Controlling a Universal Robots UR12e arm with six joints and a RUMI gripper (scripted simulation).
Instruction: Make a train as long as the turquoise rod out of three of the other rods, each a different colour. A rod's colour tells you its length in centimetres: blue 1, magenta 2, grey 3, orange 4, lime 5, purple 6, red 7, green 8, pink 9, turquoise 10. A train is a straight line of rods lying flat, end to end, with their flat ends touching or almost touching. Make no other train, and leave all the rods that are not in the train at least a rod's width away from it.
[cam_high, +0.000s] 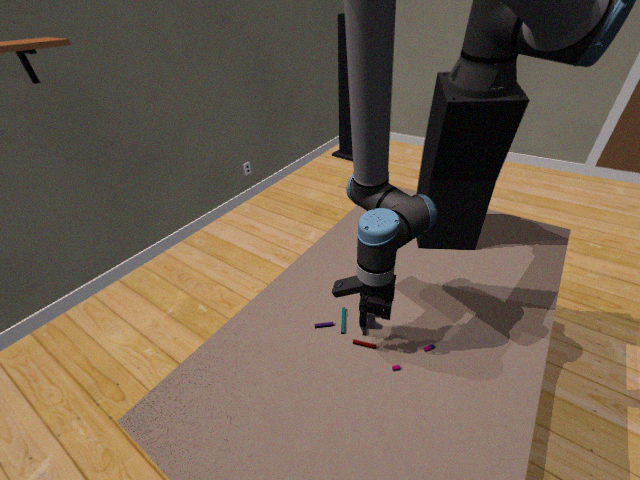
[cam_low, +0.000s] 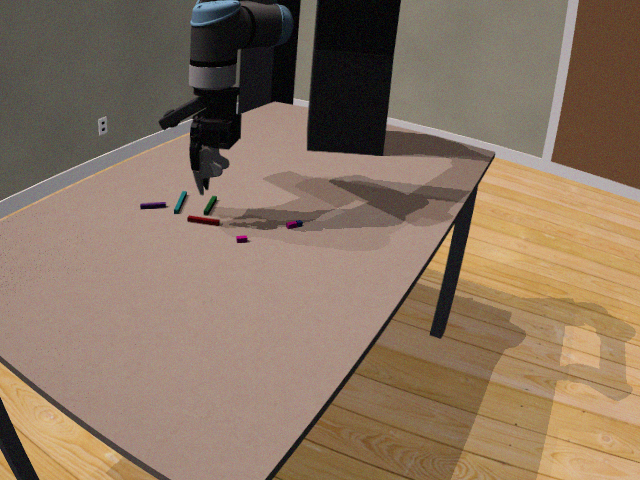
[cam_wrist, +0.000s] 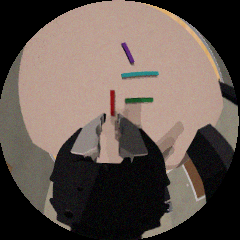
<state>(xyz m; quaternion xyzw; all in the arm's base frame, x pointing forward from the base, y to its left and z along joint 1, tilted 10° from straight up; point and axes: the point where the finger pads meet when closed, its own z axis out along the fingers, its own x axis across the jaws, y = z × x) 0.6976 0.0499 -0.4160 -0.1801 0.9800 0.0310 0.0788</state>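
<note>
My gripper (cam_high: 364, 331) (cam_low: 204, 190) (cam_wrist: 111, 114) is open by a narrow gap and empty, above the mat near the red and green rods. The red rod (cam_high: 364, 344) (cam_low: 203, 220) (cam_wrist: 112, 103) lies just beyond the fingertips in the wrist view. The green rod (cam_low: 210, 205) (cam_wrist: 139, 100) is hidden in the top view. The turquoise rod (cam_high: 343, 320) (cam_low: 180, 202) (cam_wrist: 140, 74) and purple rod (cam_high: 324, 324) (cam_low: 153, 205) (cam_wrist: 128, 53) lie farther left. A magenta rod (cam_high: 428, 348) (cam_low: 291, 225) lies end to end with the blue rod (cam_high: 433, 346) (cam_low: 299, 222), seemingly touching.
Another magenta rod (cam_high: 395, 367) (cam_low: 241, 239) lies alone between the red rod and the magenta-blue pair, nearer the top and exterior views. The arm's black pedestal (cam_high: 465, 170) (cam_low: 351, 103) stands at the back. The arm's shadow falls across the table top (cam_high: 310, 413) (cam_low: 206, 335) at the right.
</note>
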